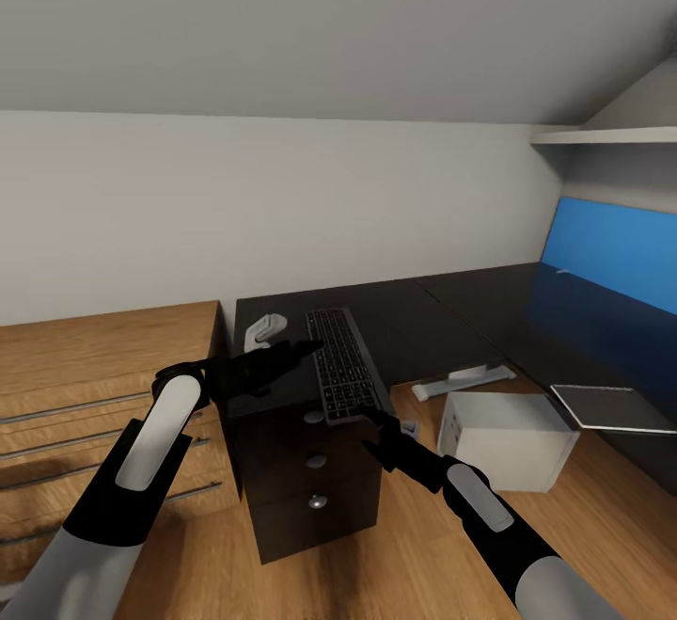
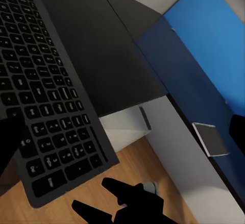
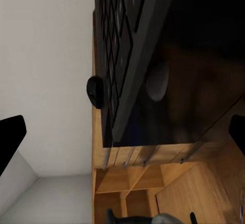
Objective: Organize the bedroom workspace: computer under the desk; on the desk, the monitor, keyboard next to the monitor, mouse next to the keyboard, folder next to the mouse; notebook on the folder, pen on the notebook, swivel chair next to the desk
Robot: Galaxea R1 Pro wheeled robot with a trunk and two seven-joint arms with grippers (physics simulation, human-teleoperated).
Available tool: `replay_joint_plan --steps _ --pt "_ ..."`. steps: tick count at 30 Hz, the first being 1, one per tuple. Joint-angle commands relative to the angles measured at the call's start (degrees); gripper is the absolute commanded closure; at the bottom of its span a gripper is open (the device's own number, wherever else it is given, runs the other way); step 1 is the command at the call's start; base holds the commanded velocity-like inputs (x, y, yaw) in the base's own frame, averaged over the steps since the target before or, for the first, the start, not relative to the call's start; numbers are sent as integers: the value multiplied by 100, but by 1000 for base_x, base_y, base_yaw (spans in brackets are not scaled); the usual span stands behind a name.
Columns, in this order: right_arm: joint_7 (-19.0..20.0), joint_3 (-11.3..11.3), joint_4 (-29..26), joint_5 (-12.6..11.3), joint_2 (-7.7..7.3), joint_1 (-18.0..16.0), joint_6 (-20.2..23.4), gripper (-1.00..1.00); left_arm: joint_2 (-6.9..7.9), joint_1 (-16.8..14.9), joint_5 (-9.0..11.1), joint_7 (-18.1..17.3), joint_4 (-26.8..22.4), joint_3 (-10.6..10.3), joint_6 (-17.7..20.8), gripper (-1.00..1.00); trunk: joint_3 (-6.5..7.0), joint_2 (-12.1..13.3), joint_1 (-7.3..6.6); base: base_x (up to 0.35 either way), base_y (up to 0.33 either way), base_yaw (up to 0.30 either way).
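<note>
Black bench (image 1: 423,319) under the sloped wall: keyboard (image 1: 340,363) lies on its near left end, overhanging the drawers. Left end effector (image 1: 299,349) just beside it, right end effector (image 1: 374,418) at its near edge, both seemingly spread open.

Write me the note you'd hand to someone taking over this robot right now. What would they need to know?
Left end effector: open, at the keyboard's left edge.
Right end effector: open, at the keyboard's near end.
Keyboard: on the desk above the drawer unit, with its near end past the front edge.
Computer: on the floor in the crook of the desk. I cannot tell if it is fully under.
A flat grey rectangle, likely the notebook, lies on the desk's right wing.
Done: the keyboard is on the desk.
Left: final keyboard placement, then the monitor, mouse, folder, notebook, pen and chair.
</note>
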Motion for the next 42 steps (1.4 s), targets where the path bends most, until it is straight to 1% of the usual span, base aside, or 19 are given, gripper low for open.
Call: replay_joint_plan --steps 1,7,13,20,24,30,42 --pt "13 18 2 -22 -5 -5 3 -100 3 -5 60 57 -5 -7 3 -100 -6 -3 -1 -25 0 0" --pt "12 18 2 -14 -5 -5 -5 -100 0 -7 65 57 -5 -7 5 -100 -6 -3 -1 -216 0 0" --pt "5 18 13 -3 -7 -5 -46 -100 0 -5 69 45 -4 -14 18 -100 -6 -3 -1 -43 0 0" --pt "5 18 22 0 -13 -5 -77 -100 0 -5 59 52 -5 -24 7 -100 120 278 -155 -5 0 0" --pt "4 18 89 0 -10 -5 -266 -100 -2 -5 53 56 -5 -30 5 -100 192 438 -242 0 0 0" --pt "0 18 121 5 -10 -5 -375 -100 0 -5 52 57 -5 -33 5 -100 299 679 -374 0 0 0" --pt "-4 18 174 7 -14 -5 -407 -100 -9 -5 55 77 -5 -34 46 -100 515 1160 -638 -13 0 0"
